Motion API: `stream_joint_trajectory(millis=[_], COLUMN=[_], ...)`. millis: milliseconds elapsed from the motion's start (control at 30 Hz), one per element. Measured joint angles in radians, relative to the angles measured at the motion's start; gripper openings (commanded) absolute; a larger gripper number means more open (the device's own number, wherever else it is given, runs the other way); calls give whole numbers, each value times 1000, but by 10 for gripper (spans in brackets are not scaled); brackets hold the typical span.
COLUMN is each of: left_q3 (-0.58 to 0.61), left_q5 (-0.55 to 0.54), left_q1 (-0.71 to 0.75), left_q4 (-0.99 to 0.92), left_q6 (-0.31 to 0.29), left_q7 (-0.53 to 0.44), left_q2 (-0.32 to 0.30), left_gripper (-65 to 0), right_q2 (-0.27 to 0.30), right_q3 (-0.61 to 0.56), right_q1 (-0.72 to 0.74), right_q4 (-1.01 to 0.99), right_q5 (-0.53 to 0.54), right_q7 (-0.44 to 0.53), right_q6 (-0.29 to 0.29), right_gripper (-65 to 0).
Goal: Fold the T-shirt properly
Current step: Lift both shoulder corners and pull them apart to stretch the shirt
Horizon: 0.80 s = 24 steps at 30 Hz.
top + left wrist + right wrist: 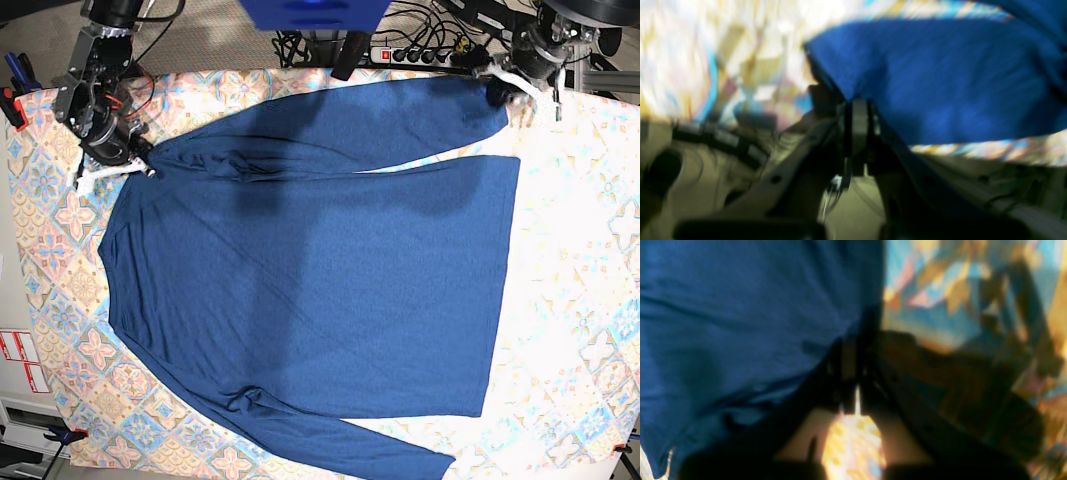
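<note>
Your table (pixel 575 300) wears a patterned cloth in pale orange and blue, with cables and a power strip along its far edge. Spread flat on it lies the shirt (pixel 310 270), navy, long-sleeved, its body running across the base view: shoulders at the left, hem at the right.

At the left of that view, your right gripper (pixel 112 160) sits at the shoulder end of the far sleeve (pixel 330 125). Its jaws are clenched, and the wrist view shows blue cloth pinched at their tips.

That sleeve stretches along the far edge of the shirt, its long axis running left to right, lying apart from the body over a thin strip of bare cloth.

At the right, your left gripper (pixel 505 88) has its jaws clenched on the cuff end; its wrist view shows the fabric drawn up into them.

So each arm has one end of the same sleeve, and the body lies on the near side of both. My guess is you'll pull the sleeve straight along the far edge of the shirt.
</note>
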Motion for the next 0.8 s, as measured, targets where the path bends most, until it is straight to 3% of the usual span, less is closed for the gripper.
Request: stream_joint_trajectory(millis=[433, 500, 800], left_q3=[-142, -164, -169], left_q5=[-12, -6, -8], left_q1=[-101, -131, -265], left_q4=[47, 42, 23], left_q6=[-8, 11, -5], left_q7=[2, 5, 8], left_q2=[6, 7, 9], left_gripper=[-650, -650, -650], right_q2=[0, -1, -2], right_q3=[-8, -8, -8], right_q1=[61, 69, 130], right_q4=[35, 36, 32], right_q5=[3, 12, 3], right_q7=[1, -1, -7], right_q6=[0, 5, 1], right_gripper=[-643, -643, -643])
